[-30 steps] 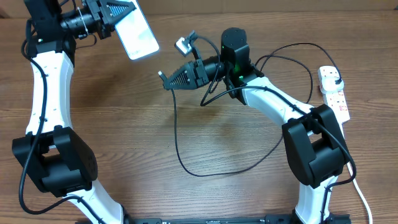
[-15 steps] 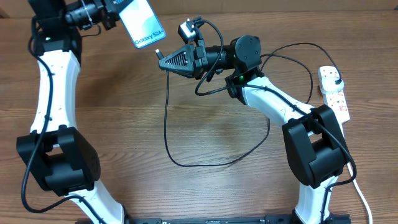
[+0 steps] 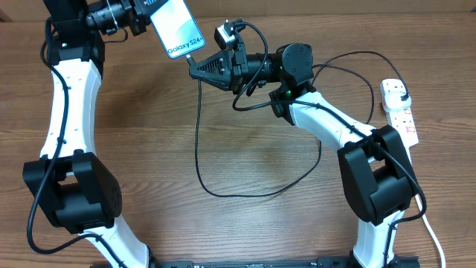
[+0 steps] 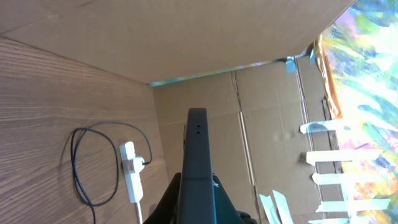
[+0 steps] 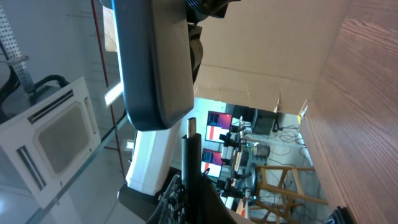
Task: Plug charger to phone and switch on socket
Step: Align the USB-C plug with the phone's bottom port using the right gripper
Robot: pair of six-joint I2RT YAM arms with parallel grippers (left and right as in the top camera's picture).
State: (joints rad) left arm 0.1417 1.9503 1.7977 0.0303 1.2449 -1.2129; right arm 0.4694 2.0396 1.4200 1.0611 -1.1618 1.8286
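The phone (image 3: 177,26), light-blue screen up, is held in the air at the back left, with my left gripper (image 3: 146,10) shut on its upper end. My right gripper (image 3: 195,68) is shut on the connector end of the charger (image 3: 198,134), the tip just below the phone's lower end. In the right wrist view the connector tip (image 5: 191,127) stands a short gap below the phone's (image 5: 155,62) bottom edge, between my right gripper's jaws (image 5: 193,180). The left wrist view shows the phone (image 4: 198,155) edge-on in my left gripper (image 4: 198,190). The socket (image 3: 399,112) lies at the right edge, with the white plug head (image 3: 399,93) in it.
The black cable hangs from the right gripper and loops across the wooden table (image 3: 149,149) in front of the right arm, then runs back to the socket (image 4: 130,171). A white cord (image 3: 435,238) trails from the socket toward the front right. Cardboard walls (image 4: 249,37) stand behind the table.
My left arm has swung the phone right and turned it toward the right gripper. My right gripper has risen toward the back left with the connector, closing the gap to the phone's lower end.
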